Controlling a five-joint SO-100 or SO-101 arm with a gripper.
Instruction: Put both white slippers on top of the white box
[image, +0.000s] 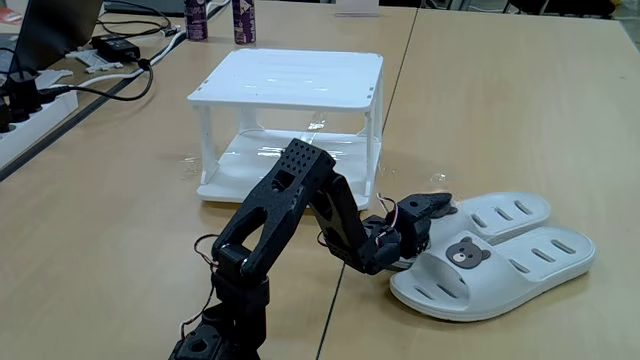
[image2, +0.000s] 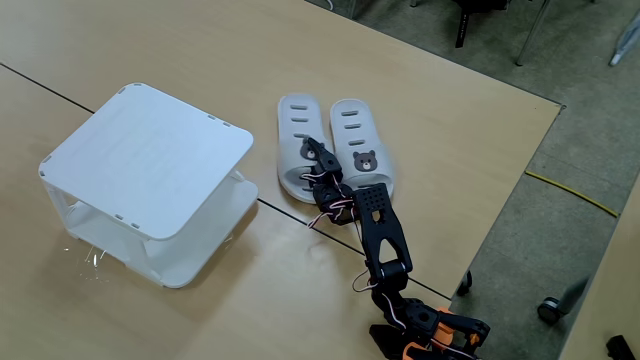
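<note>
- My end effector (image: 432, 208) is down at the toe end of the two white slippers (image: 500, 250), at the one lying nearer the white box (image: 290, 80); in the higher fixed view it (image2: 318, 160) sits over that slipper's strap.
- I cannot tell how wide my jaws stand: the black parts overlap the slipper in both fixed views, and the tips are too small to read. They are at the strap, but I cannot say whether they grip it.
- Both slippers lie flat on the table (image: 520, 90), side by side and touching, near the seam between two table tops and well in from the edge; both bear badges face up.
- The box stands upright just beside them toward the middle of the table, its flat top bare, nothing on its lower shelf.
- My judgement: I am at the first pick, with neither slipper placed yet.
- The next move calls for a firm hold on the strap, a lift high enough to clear the box's rim, then a swing over the top, setting the slipper to one side so the second fits.
</note>
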